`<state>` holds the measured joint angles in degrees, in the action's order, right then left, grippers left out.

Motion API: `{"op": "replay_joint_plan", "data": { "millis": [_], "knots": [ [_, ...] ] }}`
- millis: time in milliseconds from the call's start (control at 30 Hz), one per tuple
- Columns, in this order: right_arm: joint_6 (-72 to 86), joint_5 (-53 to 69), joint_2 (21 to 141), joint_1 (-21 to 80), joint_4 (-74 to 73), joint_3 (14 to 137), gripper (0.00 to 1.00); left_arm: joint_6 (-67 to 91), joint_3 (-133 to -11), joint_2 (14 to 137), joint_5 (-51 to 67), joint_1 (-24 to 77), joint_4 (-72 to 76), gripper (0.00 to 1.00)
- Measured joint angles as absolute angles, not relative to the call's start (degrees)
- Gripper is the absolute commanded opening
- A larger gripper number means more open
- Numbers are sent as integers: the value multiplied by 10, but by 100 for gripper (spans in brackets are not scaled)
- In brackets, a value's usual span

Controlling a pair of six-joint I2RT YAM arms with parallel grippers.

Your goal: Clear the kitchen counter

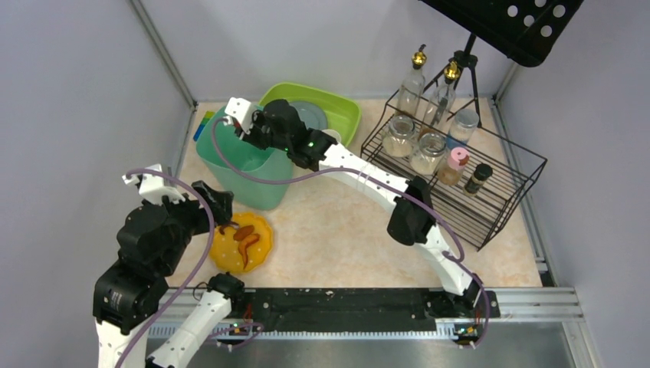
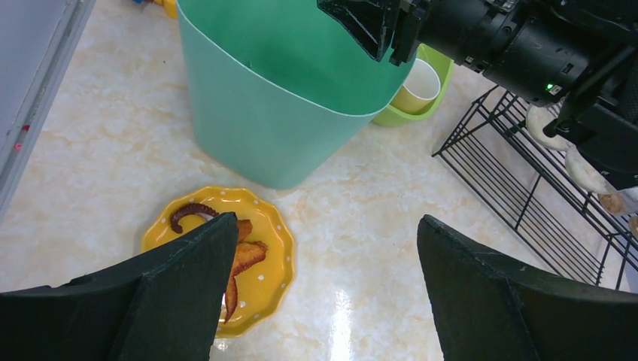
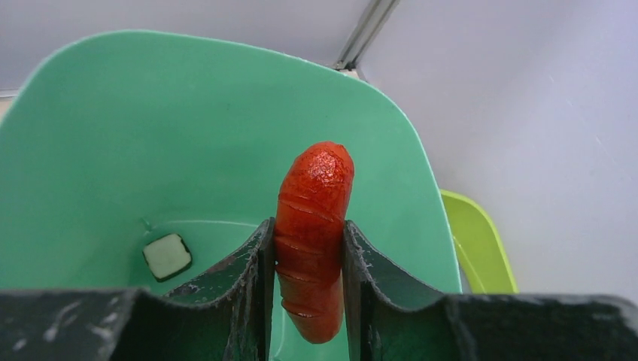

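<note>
Sausage [image 3: 314, 188] pinched between the right gripper [image 3: 307, 229] fingers, above the open teal bin [image 3: 98, 150].
Left gripper [image 2: 323, 248] spread wide, empty, hovering over yellow plate [image 2: 277, 263] of reddish food pieces [image 2: 248, 252]. Plate and bin sit on the kitchen counter [image 1: 337, 230], bin just behind plate. Pale cube [image 3: 167, 256] on bin floor. Wire rack [image 1: 490, 203] with jars at right.

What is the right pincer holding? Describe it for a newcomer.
On the kitchen counter, find the tall teal bin at back left. The right pincer hangs over its mouth, shut on a glossy red sausage. Unlike the pale cube inside the bin, it is long and scored.
</note>
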<state>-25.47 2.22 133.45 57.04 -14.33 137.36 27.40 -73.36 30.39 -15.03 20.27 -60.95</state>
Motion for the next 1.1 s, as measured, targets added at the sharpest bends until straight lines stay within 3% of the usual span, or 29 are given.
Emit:
{"op": "replay_joint_plan", "data": {
  "millis": [100,200,433,567,733,1100],
  "knots": [
    [-240,22,1342,567,-126,1372,50,275,-733,304,-151,203,-610,93],
    [-229,22,1343,567,-107,1372,56,276,-729,304,-151,203,-610,93],
    [-213,29,1341,567,-81,1367,60,278,-719,305,-152,203,-612,93],
    [-205,32,1304,567,-72,1306,61,277,-719,307,-158,203,-613,93],
    [-194,22,1186,567,-70,1177,65,277,-717,309,-162,203,-614,93],
    [-94,-8,828,567,-4,862,65,290,-668,310,-145,203,-611,93]
  ]
}}
